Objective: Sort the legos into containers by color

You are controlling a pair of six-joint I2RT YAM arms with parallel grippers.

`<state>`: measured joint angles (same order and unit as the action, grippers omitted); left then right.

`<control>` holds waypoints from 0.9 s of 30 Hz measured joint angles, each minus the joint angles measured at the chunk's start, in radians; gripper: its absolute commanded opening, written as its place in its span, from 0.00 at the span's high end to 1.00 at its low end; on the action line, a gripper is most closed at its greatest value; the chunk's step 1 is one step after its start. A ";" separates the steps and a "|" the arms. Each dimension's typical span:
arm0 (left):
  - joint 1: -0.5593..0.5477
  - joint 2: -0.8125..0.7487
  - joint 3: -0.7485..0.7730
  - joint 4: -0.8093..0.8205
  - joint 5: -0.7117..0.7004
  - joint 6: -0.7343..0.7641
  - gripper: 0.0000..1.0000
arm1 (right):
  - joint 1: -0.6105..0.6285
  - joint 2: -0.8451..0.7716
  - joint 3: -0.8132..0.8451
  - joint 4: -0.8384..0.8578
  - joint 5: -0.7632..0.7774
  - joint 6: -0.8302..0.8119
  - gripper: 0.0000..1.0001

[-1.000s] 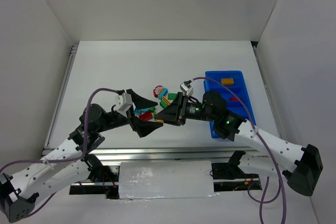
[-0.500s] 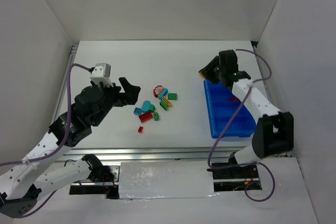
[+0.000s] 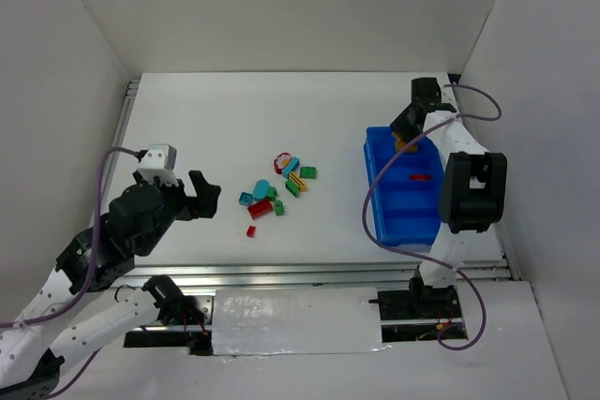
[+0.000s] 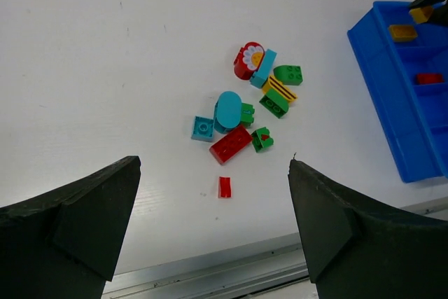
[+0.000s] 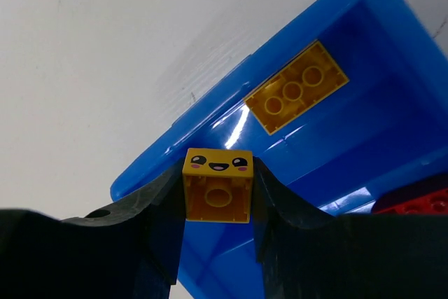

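Above the tray (image 5: pixel 392 82), seemingly, right gripper (image 5: pixel 218 204) grips yellow brick (image 5: pixel 218 183); left gripper (image 4: pixel 212 164) wide.

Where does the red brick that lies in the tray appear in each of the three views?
Top external: red brick right of centre, in the second compartment of the blue tray, counted from the far end.
Left wrist: at the right edge, upper half.
Right wrist: bottom right corner, cut off by the frame.
Shared landmark: the blue tray.
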<state>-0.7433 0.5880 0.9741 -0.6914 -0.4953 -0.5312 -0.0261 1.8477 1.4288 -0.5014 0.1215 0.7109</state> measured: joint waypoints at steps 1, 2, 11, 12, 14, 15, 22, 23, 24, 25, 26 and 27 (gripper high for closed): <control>0.000 0.003 -0.008 -0.003 0.002 0.004 0.01 | -0.006 -0.003 0.000 0.000 0.001 -0.002 0.99; 0.000 0.012 -0.014 -0.006 0.003 0.005 0.01 | -0.010 -0.005 0.000 0.000 0.002 -0.003 0.99; 0.000 0.056 -0.032 -0.026 0.026 0.008 0.00 | -0.027 -0.013 -0.032 0.006 0.014 -0.005 0.97; 0.000 0.053 -0.032 -0.026 0.027 0.008 0.00 | -0.027 -0.017 -0.045 0.006 0.014 -0.005 0.96; 0.000 0.044 -0.032 -0.026 0.029 0.008 0.00 | -0.029 -0.022 -0.063 0.005 0.013 -0.005 0.95; 0.000 0.039 -0.032 -0.026 0.028 0.008 0.00 | -0.029 -0.023 -0.068 0.004 0.013 -0.005 0.94; 0.000 0.027 -0.032 -0.026 0.028 0.008 0.01 | -0.032 -0.027 -0.070 0.007 0.002 -0.005 0.92; 0.000 0.027 -0.032 -0.026 0.028 0.008 0.00 | -0.032 -0.029 -0.073 0.009 0.000 -0.005 0.92; 0.000 0.028 -0.032 -0.026 0.028 0.008 0.00 | -0.033 -0.032 -0.077 0.010 -0.002 -0.005 0.92; 0.000 0.029 -0.032 -0.026 0.029 0.008 0.00 | -0.033 -0.034 -0.081 0.009 -0.004 -0.005 0.92; 0.000 0.031 -0.032 -0.026 0.029 0.008 0.00 | -0.034 -0.034 -0.084 0.009 -0.005 -0.005 0.91; 0.000 0.032 -0.032 -0.026 0.029 0.008 0.00 | -0.036 -0.034 -0.086 0.011 -0.006 -0.005 0.91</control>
<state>-0.7433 0.6201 0.9417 -0.7174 -0.4664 -0.5228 -0.0620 1.8141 1.3426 -0.4904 0.1150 0.7055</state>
